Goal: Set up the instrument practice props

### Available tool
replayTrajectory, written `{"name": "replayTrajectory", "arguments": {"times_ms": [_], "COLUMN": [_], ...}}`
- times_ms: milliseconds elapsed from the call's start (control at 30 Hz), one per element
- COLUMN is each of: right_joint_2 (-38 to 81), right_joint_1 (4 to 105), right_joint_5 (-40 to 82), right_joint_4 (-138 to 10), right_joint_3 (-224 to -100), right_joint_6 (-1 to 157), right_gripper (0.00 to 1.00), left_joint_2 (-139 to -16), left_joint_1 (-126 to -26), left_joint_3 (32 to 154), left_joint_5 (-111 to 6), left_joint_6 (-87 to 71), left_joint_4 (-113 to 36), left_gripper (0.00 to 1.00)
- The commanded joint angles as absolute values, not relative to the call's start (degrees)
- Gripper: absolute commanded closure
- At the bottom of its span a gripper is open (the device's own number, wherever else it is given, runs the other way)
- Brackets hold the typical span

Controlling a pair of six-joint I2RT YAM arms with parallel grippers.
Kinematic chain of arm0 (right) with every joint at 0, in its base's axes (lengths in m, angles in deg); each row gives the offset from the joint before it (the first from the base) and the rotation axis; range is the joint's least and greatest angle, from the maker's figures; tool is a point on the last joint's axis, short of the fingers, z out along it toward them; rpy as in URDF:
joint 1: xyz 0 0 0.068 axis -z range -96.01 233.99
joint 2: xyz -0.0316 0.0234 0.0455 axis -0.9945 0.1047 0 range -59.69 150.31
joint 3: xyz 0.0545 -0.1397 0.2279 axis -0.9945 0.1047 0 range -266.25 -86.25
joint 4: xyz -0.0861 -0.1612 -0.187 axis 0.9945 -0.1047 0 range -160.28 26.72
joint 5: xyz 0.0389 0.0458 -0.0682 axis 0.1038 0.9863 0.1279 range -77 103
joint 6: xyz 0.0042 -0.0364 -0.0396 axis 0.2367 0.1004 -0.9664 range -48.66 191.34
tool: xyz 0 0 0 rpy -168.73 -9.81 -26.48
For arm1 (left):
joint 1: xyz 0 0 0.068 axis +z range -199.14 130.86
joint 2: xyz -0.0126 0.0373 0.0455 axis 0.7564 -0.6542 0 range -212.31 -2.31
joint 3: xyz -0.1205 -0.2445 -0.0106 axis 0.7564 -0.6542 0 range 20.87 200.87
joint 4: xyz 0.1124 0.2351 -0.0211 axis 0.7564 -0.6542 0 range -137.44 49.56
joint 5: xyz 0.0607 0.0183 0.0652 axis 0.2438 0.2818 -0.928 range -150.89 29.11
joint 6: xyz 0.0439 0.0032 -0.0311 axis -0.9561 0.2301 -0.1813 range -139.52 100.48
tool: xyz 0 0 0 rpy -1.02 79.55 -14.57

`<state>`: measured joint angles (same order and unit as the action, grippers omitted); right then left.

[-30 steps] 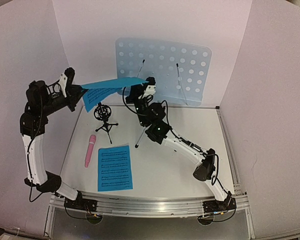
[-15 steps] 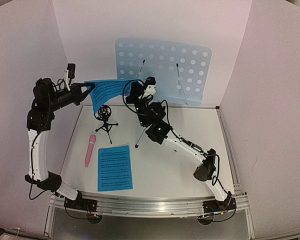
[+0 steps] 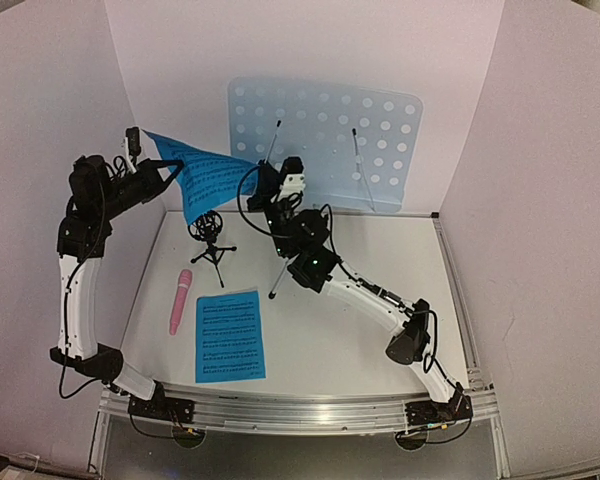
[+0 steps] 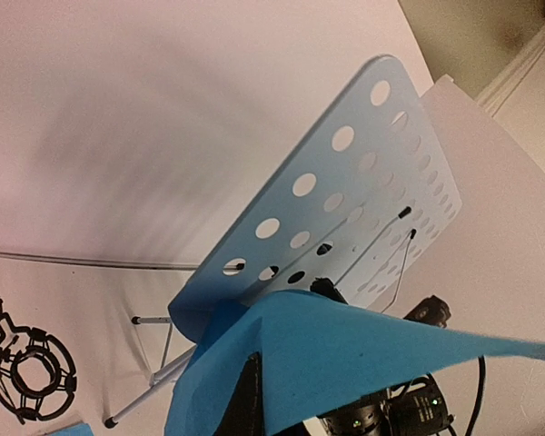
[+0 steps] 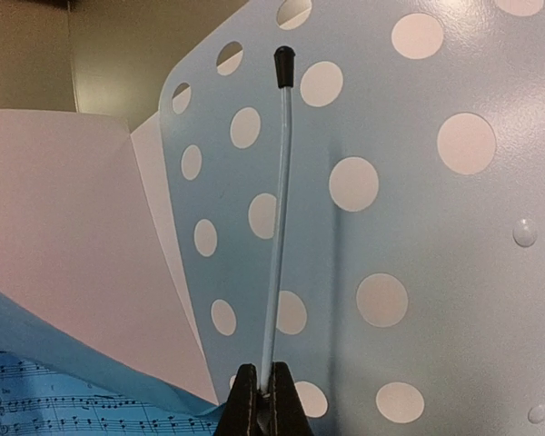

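The pale-blue perforated music stand [image 3: 325, 140] stands at the back wall. My right gripper [image 3: 269, 178] is shut on the stand's left wire page-holder arm [image 5: 277, 227], fingertips pinched on its lower end [image 5: 262, 400]. My left gripper [image 3: 170, 168] is shut on one edge of a blue sheet-music page [image 3: 212, 180] and holds it in the air, tilted, just left of the stand; the page fills the low part of the left wrist view [image 4: 363, 354]. The second blue page [image 3: 229, 335] lies flat on the table. The pink microphone [image 3: 180, 300] lies left of it. The black tripod mic holder [image 3: 211, 235] stands under the raised page.
White walls close in the table at the back and on both sides. The stand's silver tripod legs [image 3: 278, 275] reach onto the table beneath my right arm. A second wire arm [image 3: 363, 165] lies against the stand's right half. A metal rail [image 3: 300, 415] runs along the near edge.
My left gripper has tipped the raised blue page from nearly level to steeply tilted, away from the stand. My right gripper has shifted slightly left with the wire arm.
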<state>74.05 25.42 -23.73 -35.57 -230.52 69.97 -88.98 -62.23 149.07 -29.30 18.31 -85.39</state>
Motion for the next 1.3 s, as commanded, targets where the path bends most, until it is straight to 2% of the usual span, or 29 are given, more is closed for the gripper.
{"name": "replayTrajectory", "arguments": {"times_ms": [0, 267, 600, 700, 767, 933, 1267], "right_joint_2": [72.34, 72.32, 71.25, 71.15, 70.98, 70.67, 70.59], "right_joint_1": [24.15, 24.56, 24.72, 24.77, 24.82, 24.79, 24.81], "right_joint_5": [-18.31, -19.92, -19.55, -19.61, -19.47, -19.07, -18.64], "right_joint_4": [-22.75, -22.06, -22.06, -22.1, -22.42, -23.05, -23.76], "right_joint_3": [-230.59, -229.49, -227.53, -227.46, -227.41, -227.0, -227.24], "right_joint_6": [65.66, 65.31, 65.44, 65.45, 65.45, 65.45, 65.97], "right_gripper": [1.0, 1.0, 1.0, 1.0, 1.0, 1.0, 1.0], "left_joint_2": [-89.54, -90.3, -91.26, -92.01, -93.61, -95.33, -94.08], "left_joint_1": [-61.57, -58.86, -47.73, -44.1, -42.3, -41.81, -41.78], "left_joint_3": [150.73, 150.43, 151.3, 152.08, 154.2, 152.75, 150.25], "left_joint_5": [-31.93, -30.61, -28.7, -30.19, -32.63, -30.91, -26.17], "left_joint_6": [22.12, 25.82, 32.42, 32.16, 30.22, 29.84, 33.63], "left_joint_4": [-84.73, -84.93, -85.57, -90.75, -99.21, -109.42, -104.08], "left_gripper": [1.0, 1.0, 1.0, 1.0, 1.0, 1.0, 1.0]}}
